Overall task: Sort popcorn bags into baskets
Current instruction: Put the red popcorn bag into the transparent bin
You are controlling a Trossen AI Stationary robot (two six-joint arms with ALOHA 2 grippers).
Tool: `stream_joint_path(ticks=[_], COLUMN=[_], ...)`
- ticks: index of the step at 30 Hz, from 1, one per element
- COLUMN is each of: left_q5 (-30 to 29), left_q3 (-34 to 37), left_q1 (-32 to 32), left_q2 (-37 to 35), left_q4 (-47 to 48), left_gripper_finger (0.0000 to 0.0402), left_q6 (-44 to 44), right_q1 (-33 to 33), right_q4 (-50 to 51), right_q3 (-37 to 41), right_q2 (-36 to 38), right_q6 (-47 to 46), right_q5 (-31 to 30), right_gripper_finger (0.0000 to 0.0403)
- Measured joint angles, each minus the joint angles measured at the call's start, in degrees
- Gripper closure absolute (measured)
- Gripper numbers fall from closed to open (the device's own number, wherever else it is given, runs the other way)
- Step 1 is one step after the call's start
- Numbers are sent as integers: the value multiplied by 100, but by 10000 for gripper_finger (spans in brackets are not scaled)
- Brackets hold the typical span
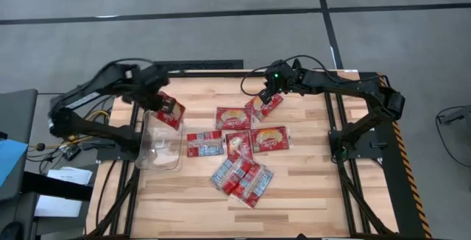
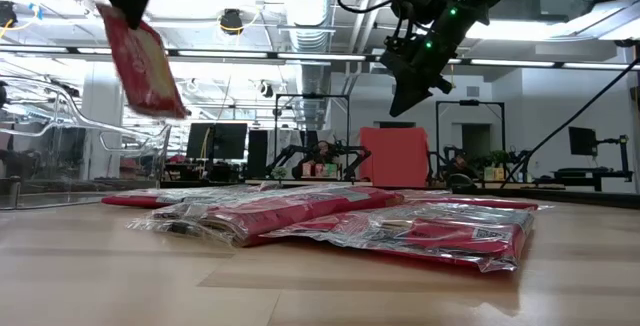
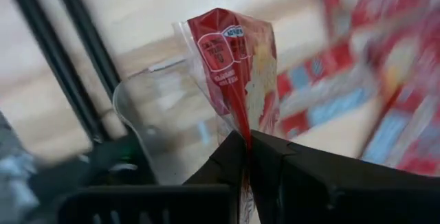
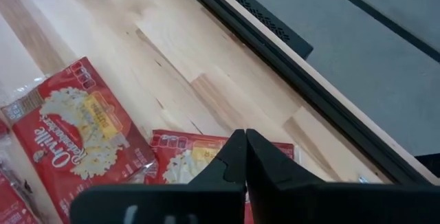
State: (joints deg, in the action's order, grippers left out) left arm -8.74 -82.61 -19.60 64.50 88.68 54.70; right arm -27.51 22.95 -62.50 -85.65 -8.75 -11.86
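- Near centre of the wooden table (image 1: 309, 188): a small heap of popcorn bags with white and grey-blue print (image 1: 243, 178), overlapping one another; in the low view they are the closest packets (image 2: 420, 234).
- Just beyond the heap, mid-table: one grey-blue print bag (image 1: 204, 144) lying flat to the left, then two bags with cream-yellow ovals, one (image 1: 238, 145) touching the next (image 1: 270, 138) on its right.
- Left of these, at the table's left edge: the clear tub (image 1: 159, 143). Whether anything lies inside it I cannot tell.
- Left gripper (image 1: 163, 99) is above the far end of the tub, off the table surface. Fingers clamped on the edge of a red popcorn bag (image 1: 171, 112), which hangs tilted from them. The left wrist view shows the two dark fingers (image 3: 227, 159) pinched together on the packet (image 3: 234, 66), with the tub's clear rim (image 3: 137, 107) behind it. In the low view the held bag (image 2: 140, 61) is high in the air, at the left.
- Farther back, centre: another yellow-oval bag (image 1: 233, 118) flat on the wood.
- Farthest, right of centre: right gripper (image 1: 266, 93) raised over a bag near the far edge (image 1: 266, 106). Its fingers are pressed together with nothing between them in the right wrist view (image 4: 238, 157); two yellow-printed bags lie on the table beneath it, one (image 4: 75, 135) beside the other (image 4: 185, 159).
- Low view: right gripper (image 2: 405, 91) hangs clear of the table.
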Motion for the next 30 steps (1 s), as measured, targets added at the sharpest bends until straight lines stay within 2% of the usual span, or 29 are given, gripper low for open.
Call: stream_joint_path(ticks=[4, 7, 10, 16, 19, 21, 26, 30], left_q5=[-1255, -2279, -2741, -2813, -3130, -3343, -3423, -4101], left_q3=[0, -2, 92, 235, 236, 236, 236, 243], left_q1=[1174, 2080, 2592, 2994, 3218, 3427, 3957, 4225], left_q2=[-642, -873, -907, -249, 60, 186, 277, 348], left_q4=[-73, 130, 149, 109, 123, 128, 125, 125], left_gripper_finger=[401, 401, 401, 401, 401, 401, 401, 401], left_q6=[2530, 4319, 5333, 6222, 6799, 7095, 7743, 7915], right_q1=[0, 0, 0, 0, 0, 0, -1, -4], right_q4=[-2, -4, -4, 2, 53, 85, 76, 81], right_q3=[0, 0, 0, 0, 0, 0, 0, 0], right_q2=[0, 0, 2, 4, 4, 4, 4, 4], right_q6=[155, 178, 191, 310, 418, 456, 510, 611], right_q5=[2, 3, 1, 3, 12, 12, 9, 9], right_gripper_finger=[373, 364, 361, 367, 373, 377, 380, 371])
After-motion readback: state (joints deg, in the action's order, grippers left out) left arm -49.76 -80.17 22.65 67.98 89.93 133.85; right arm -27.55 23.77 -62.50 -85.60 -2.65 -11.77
